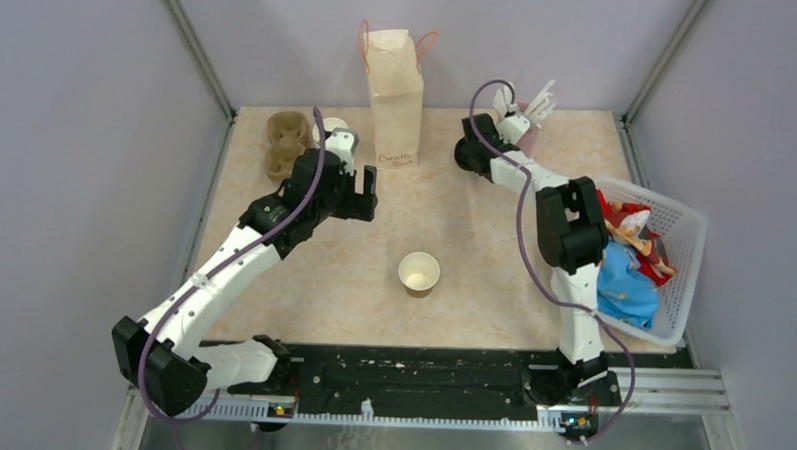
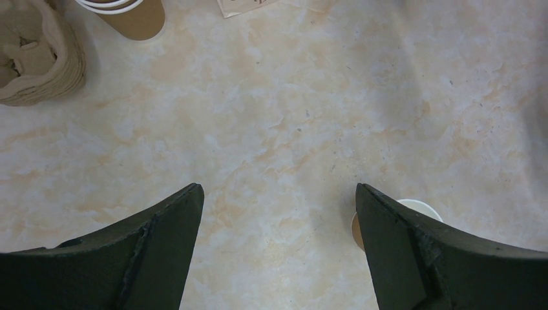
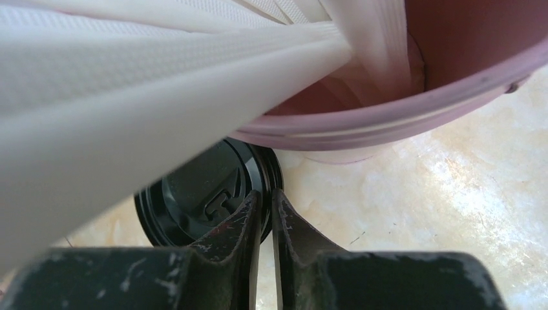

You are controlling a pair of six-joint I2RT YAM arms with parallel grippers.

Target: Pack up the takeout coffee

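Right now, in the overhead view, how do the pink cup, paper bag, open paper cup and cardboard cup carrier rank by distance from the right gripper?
From the right gripper, fingers astride a black lid:
1. Pink cup, right beside it, far right.
2. Paper bag, far middle.
3. Open paper cup, near middle.
4. Cardboard cup carrier, far left.

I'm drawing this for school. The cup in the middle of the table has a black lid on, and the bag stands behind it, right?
Not quite. The cup has no lid on; the top view shows its open top. The bag does stand behind it.
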